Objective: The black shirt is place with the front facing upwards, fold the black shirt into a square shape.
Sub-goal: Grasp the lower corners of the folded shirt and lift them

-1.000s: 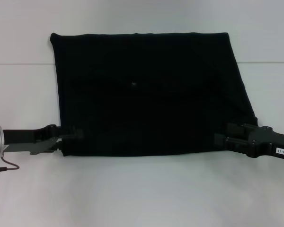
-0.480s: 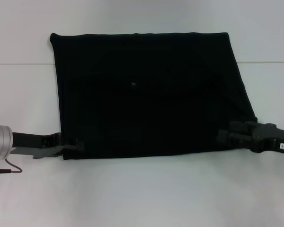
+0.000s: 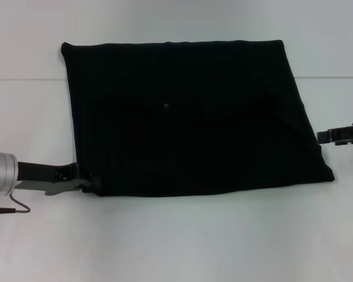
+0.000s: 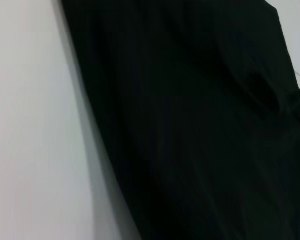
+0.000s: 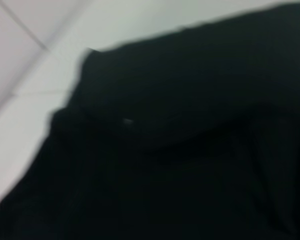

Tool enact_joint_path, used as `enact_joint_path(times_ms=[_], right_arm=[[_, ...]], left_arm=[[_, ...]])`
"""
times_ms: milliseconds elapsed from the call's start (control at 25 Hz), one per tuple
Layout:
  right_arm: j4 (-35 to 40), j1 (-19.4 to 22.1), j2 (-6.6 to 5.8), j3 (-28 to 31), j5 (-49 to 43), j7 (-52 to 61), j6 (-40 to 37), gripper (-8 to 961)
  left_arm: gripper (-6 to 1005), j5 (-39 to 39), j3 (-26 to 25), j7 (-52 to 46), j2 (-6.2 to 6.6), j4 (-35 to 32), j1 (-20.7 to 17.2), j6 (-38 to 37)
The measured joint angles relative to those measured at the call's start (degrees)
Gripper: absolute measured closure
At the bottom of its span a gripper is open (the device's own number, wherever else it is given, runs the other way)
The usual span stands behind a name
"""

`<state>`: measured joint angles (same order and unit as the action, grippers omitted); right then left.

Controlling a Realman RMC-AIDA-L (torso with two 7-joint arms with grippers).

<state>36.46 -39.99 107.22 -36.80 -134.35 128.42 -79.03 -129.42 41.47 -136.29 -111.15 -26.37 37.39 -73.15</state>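
Two pincers sit at opposite sides of the shirt [image 3: 188, 117], which lies flat on the white surface [image 3: 176, 241] as a broad folded rectangle — no sleeves or lettering showing, so it is judged to be already doubled over at least once.

The left pincer [image 3: 88, 182] is low at the shirt's near left corner, touching the hem or just beside it; whether its tips are spread or pinching cloth I cannot tell, since black fingers merge with black fabric there. Its place makes sense for a fold: that corner is where cloth must be lifted or pinned to carry an edge across.

The right pincer [image 3: 341, 136] is off the cloth, just beyond the right edge and apart from it. Nothing hangs from it, so it holds no fabric, though how its tips stand I cannot tell.

The near right corner flares outward, leaving the shape wider near than far — not yet square. The wrist views show only dark cloth and its soft creases against the pale surface.
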Motion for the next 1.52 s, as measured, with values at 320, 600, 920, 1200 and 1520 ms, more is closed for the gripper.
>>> enact_joint_path(times_ms=[320, 600, 920, 1200, 1520], right_arm=[[0.0, -6.6, -0.27, -0.3, -13.1, 13.1, 5.9, 300], [-5.4, -7.5, 0.99, -3.8, -13.7, 13.0, 10.5, 309], [-6.9, -7.6, 2.26, -6.8, -13.8, 12.8, 13.1, 311], [-7.7, -8.0, 3.17, -8.2, -13.8, 12.7, 14.7, 338], [-7.5, -8.3, 3.66, -10.8, -13.8, 12.0, 15.8, 368]], left_arm=[[974, 0.4, 0.0, 0.5, -0.04, -0.1, 0.4, -1.3], [974, 0.8, 0.0, 0.6, -0.02, -0.1, 0.7, -1.8], [974, 0.8, 0.0, 0.6, -0.02, -0.1, 0.8, -1.9], [974, 0.8, 0.0, 0.6, -0.02, -0.1, 0.9, -1.9], [974, 0.8, 0.0, 0.6, -0.02, -0.1, 0.9, -1.9]])
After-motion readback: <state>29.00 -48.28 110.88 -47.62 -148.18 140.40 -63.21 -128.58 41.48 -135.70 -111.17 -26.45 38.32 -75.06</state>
